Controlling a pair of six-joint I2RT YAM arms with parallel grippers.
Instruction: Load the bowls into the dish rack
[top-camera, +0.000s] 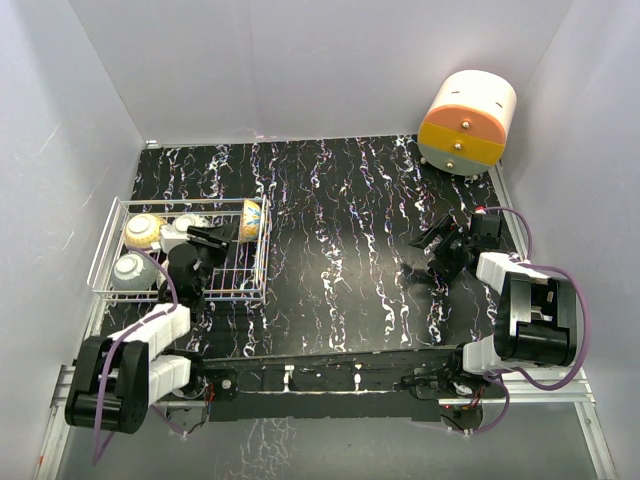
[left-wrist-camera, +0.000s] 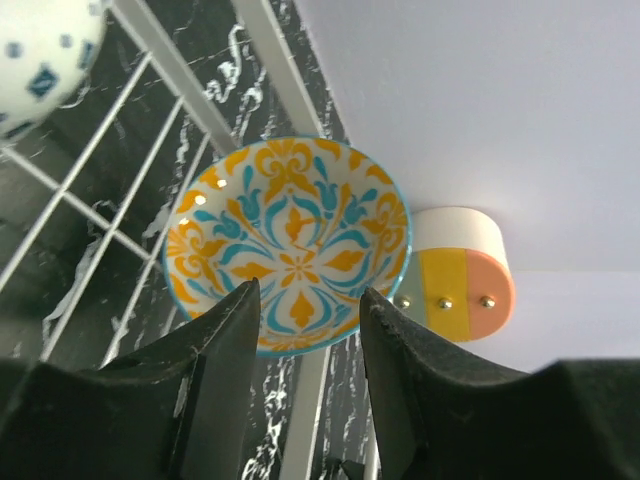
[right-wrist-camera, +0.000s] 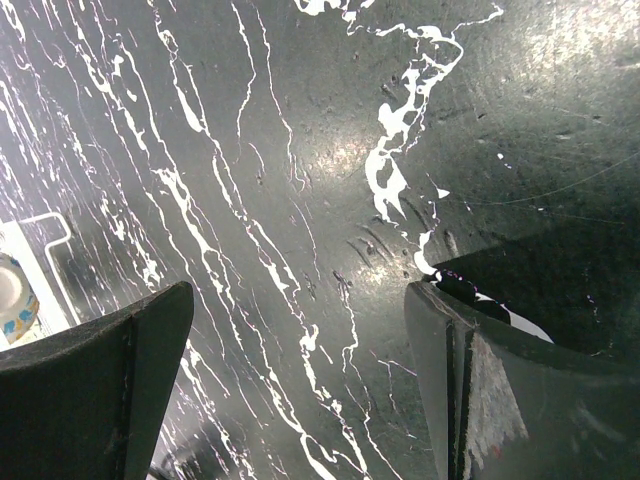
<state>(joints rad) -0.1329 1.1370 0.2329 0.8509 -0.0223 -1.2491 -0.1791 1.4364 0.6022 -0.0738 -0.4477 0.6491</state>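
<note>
The white wire dish rack (top-camera: 104, 243) stands at the left and holds all the bowls. The cream-yellow bowl with the teal rim (top-camera: 252, 219) stands on edge against the rack's right wall; in the left wrist view (left-wrist-camera: 290, 240) its orange and teal inside faces the camera. The flowered cream bowl (top-camera: 143, 231), the blue-white bowl (top-camera: 184, 229) and the grey-white bowl (top-camera: 131, 270) sit in the rack. My left gripper (top-camera: 210, 239) is open inside the rack, its fingertips (left-wrist-camera: 240, 300) just short of the teal-rimmed bowl. My right gripper (top-camera: 428, 256) is open and empty over the table.
The orange-and-cream round drawer unit (top-camera: 467, 122) stands at the back right and shows behind the bowl in the left wrist view (left-wrist-camera: 460, 275). White walls close in the black marbled table (top-camera: 340, 230). The right wrist view shows the tabletop (right-wrist-camera: 300, 180).
</note>
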